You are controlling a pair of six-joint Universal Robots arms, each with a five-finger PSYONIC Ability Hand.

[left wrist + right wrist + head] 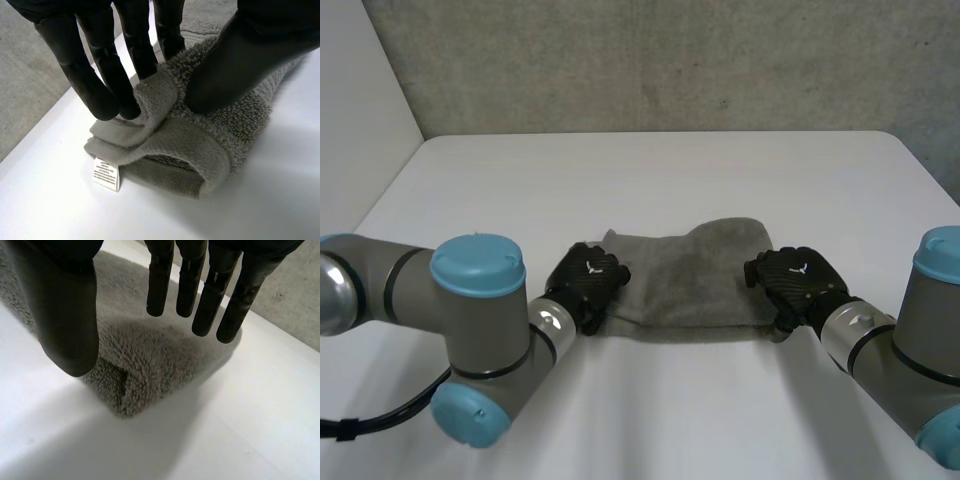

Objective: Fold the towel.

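While the left hand (240, 50) pinches the towel (690, 280) near the middle of the table, the right hand (160, 285) hovers straight-fingered, probably needing a grip next.

A white tag (106, 173) sewn to the towel (215, 140) corner, just past the fingertips of the left robot hand (235, 60), carries several lines of small dark print, too small to read.
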